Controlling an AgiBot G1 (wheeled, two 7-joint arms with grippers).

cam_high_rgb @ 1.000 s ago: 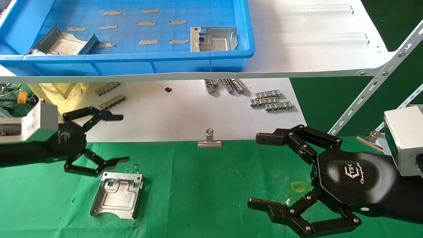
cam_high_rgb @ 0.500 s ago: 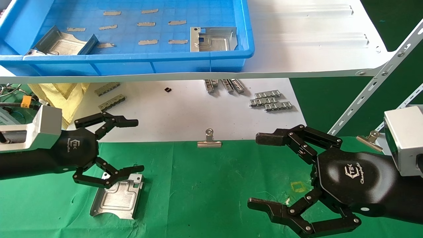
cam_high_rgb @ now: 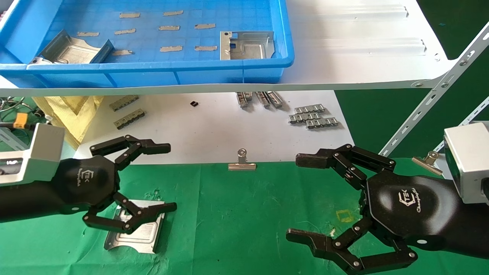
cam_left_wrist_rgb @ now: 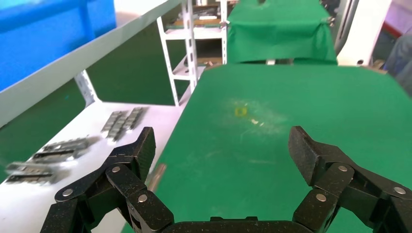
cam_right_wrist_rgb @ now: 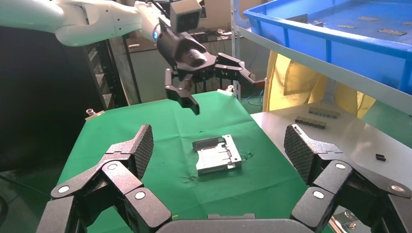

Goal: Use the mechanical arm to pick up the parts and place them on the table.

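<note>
One part (cam_high_rgb: 134, 230) lies flat on the green table (cam_high_rgb: 237, 214) in the lower left of the head view: a silvery, roughly square stamped plate with upturned edge flanges, embossed channels on its face and a curved cut-out along its near edge. Its upper half is covered there by the lower fingers (cam_high_rgb: 153, 209) of the left gripper (cam_high_rgb: 151, 179), so the far flange and holes cannot be made out; the right wrist view shows the same part (cam_right_wrist_rgb: 216, 154) whole, with the left gripper (cam_right_wrist_rgb: 206, 80) raised clear above it, not touching. That hand is released, its fingers spread wide and grasping nothing, which the left wrist view confirms, where only green cloth shows between the fingertips. Two more parts sit in the blue tray (cam_high_rgb: 229, 74) on the white shelf (cam_high_rgb: 363, 57) in the upper part of the head view: one (cam_high_rgb: 246, 45) near the tray's right wall, lying flat, and one (cam_high_rgb: 72, 49) at the upper left, tilted, its near edge hidden behind the tray's front wall. The right gripper (cam_high_rgb: 301, 198) hangs over the table at lower right, also released with fingers splayed, its lowest fingers cut off by the bottom edge of the frame. A binder clip (cam_high_rgb: 242, 161) stands at the edge of the cloth at the centre, and small grey clip strips (cam_high_rgb: 313, 116) lie on the white board beyond.
</note>
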